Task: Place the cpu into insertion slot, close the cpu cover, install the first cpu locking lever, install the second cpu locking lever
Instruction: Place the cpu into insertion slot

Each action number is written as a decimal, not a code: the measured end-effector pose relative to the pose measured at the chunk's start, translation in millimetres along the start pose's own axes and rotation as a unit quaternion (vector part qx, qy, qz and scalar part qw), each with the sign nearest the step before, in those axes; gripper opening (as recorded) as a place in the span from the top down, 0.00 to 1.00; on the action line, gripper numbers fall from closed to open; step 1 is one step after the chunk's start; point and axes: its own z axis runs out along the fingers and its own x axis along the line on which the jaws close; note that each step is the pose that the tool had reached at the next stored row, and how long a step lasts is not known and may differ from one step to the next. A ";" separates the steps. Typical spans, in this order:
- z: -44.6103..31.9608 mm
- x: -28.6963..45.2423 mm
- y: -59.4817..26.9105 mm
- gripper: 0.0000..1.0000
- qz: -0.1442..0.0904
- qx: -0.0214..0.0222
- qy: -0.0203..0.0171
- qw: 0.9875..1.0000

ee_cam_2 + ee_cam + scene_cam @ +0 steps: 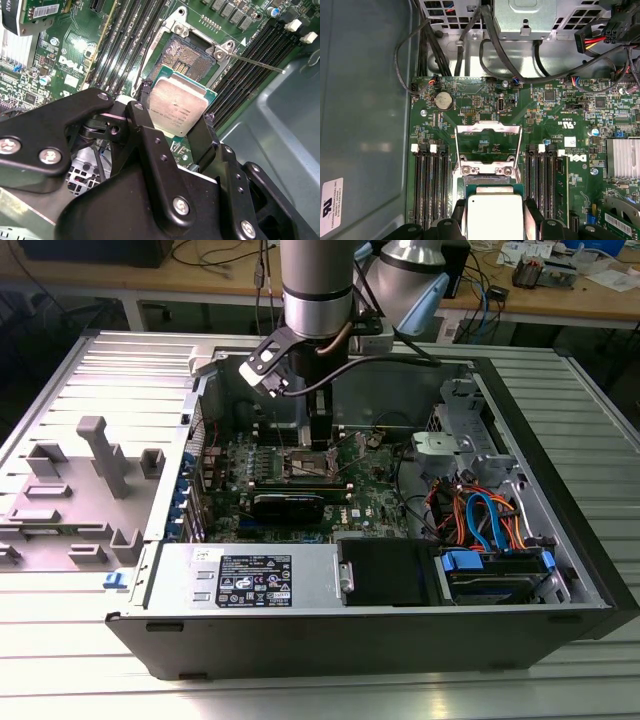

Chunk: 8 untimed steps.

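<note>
Silver-grey cpu point(177, 107) is pinched between our black fingers point(202, 142), just beside the bare slot point(192, 52); we see its cover point(489, 129) raised, inside an open case point(350, 640) on the bench point(80, 640).

Diffuse overhead lighting. We note a bright sheen on the ribbed bench point(330, 700) around the computer case point(380, 640), whose interior lies shaded beneath the arm point(318, 290). In the first wrist view the cpu point(177, 107) point(492, 215) glares pale, nearly washed out.
</note>
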 end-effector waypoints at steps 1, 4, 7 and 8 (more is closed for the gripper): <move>0.5 0.0 0.0 0.46 0.000 0.000 0.000 1.000; 4.1 0.2 -0.5 0.46 0.000 0.000 0.000 1.000; 9.3 0.6 -2.6 0.46 0.000 0.000 0.000 1.000; 10.6 0.7 -3.1 0.46 0.000 0.000 0.000 1.000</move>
